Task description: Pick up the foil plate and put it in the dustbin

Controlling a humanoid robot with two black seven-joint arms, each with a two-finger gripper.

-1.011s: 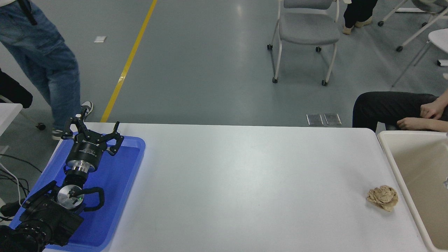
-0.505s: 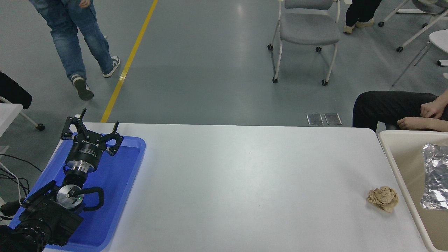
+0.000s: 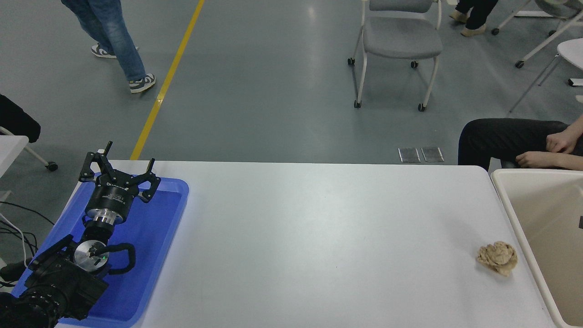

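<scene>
Nearest, at the lower left: parked left arm, its claw [image 3: 123, 166] released, fingers spread wide, hanging above the far end of a blue tray [image 3: 155, 237]. Same pose as half a second ago.

Further right, on the white worktop [image 3: 319, 237]: crumpled brown paper ball [image 3: 497, 258], close to the right edge, just beside the dustbin [image 3: 546, 214] but apart from it. Unmoved since the earlier frame.

Dustbin against the worktop's right side, cut off by the picture's edge, long axis running from near to far, cream inner wall bare where visible. Foil plate out of sight now, so no telling which way it points. Half a second ago seen inside the dustbin at the picture's right edge, long axis near to far; since then gone from view. At that edge now only a small dark sliver [image 3: 580, 222], too little to identify. Right claw not seen.

Beyond the dustbin: seated person's hands [image 3: 544, 152] resting on dark trousers. Further off, a grey wheeled chair [image 3: 401, 36] and a walking person in jeans [image 3: 111, 36], now farther away than before.
</scene>
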